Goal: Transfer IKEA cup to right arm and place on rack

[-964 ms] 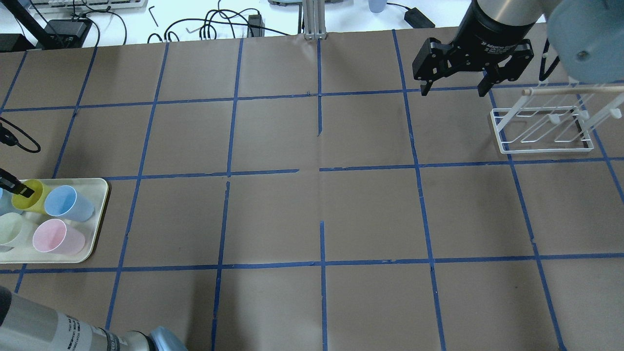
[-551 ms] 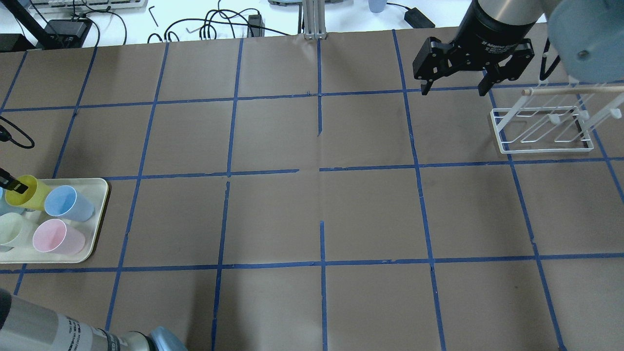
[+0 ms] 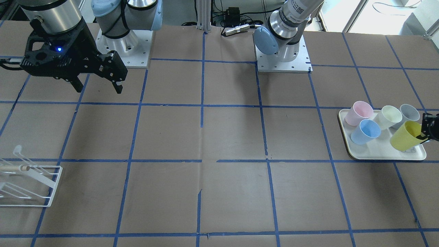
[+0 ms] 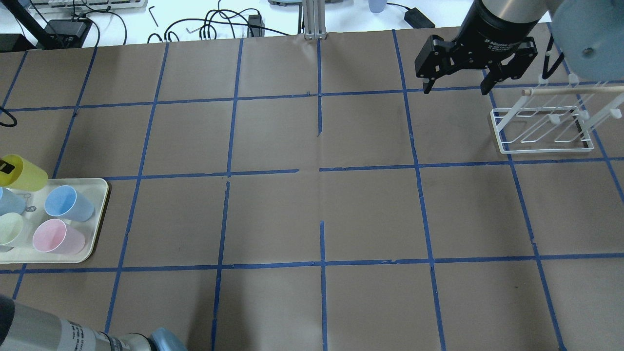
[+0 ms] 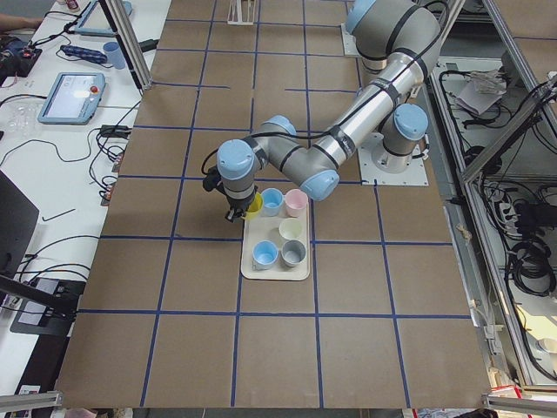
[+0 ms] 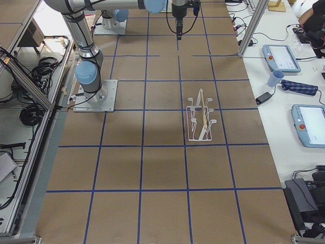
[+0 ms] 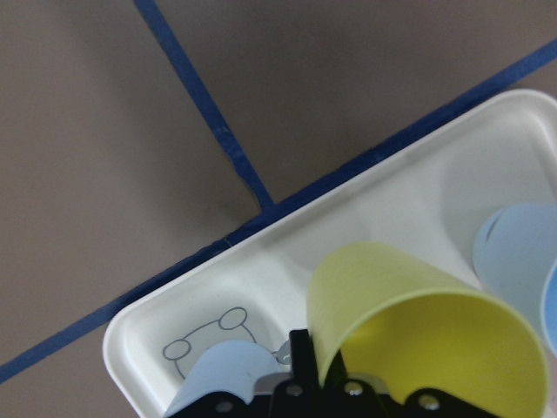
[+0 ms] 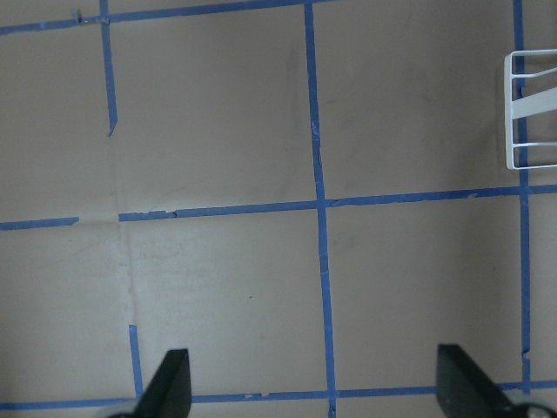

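The bright yellow IKEA cup (image 4: 23,174) hangs tilted in my left gripper (image 4: 6,166), which is shut on its rim at the view's left edge, just above the far end of the cream tray (image 4: 100,214). In the front view the cup (image 3: 405,136) hangs over the tray (image 3: 377,152) from that gripper (image 3: 427,131). The left wrist view shows the cup (image 7: 418,322) over the tray's corner (image 7: 409,187). My right gripper (image 4: 456,91) is open and empty, up in the air left of the white wire rack (image 4: 543,127).
A light-blue cup (image 4: 68,203), a pink cup (image 4: 56,236), a pale cream-yellow cup (image 4: 9,229) and another bluish cup (image 4: 7,201) stand on the tray. The rack's wooden rod (image 4: 570,90) runs across its top. Cables lie beyond the table's far edge.
My left gripper has lifted the yellow cup off the tray and carried it toward the far side. The right gripper has barely moved.
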